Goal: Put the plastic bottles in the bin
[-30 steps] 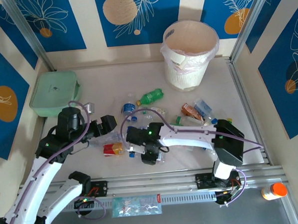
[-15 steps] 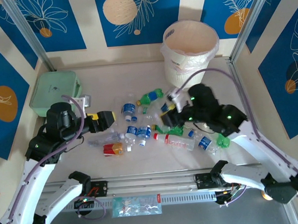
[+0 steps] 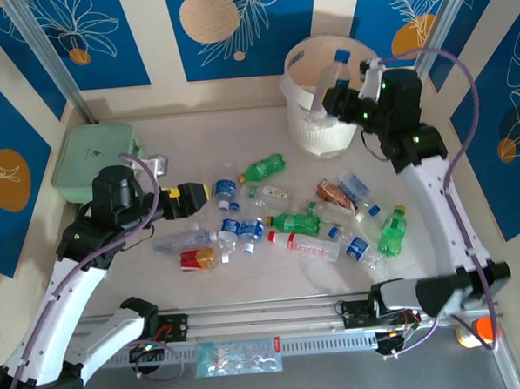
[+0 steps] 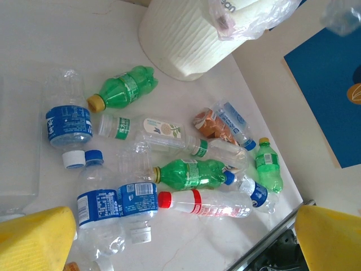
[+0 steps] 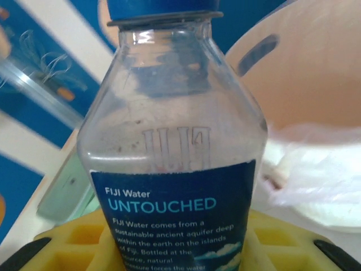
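Across the pale table [image 3: 196, 137], everything reads off the bin [image 3: 326, 132], the big white bucket with its thin bag liner standing at the far side. Well to the left of the bin sits a pale green lidded box [image 3: 95, 161]. At the bin's near rim hangs the right gripper [image 3: 336, 90], clenched on a clear bottle [image 5: 175, 141] with a blue cap and a blue Fiji Water label. It is held upright, cap topmost, with the bin's open mouth just behind it.

The left gripper [image 3: 193, 198] hovers high, well off to the bin's near left. Its yellow fingers [image 4: 34, 237] are spread wide with nothing between them. From there across to the bin's near side the other plastic bottles [image 3: 270, 220] lie loose on the table. A green bottle [image 3: 265, 167] lies nearest the bin, and a red-capped bottle [image 3: 302, 245] farther toward the near edge. A small green one [image 3: 391, 231] is off on the bin's near right, and blue-labelled clear ones [image 4: 115, 203] lie just beside the left fingers.
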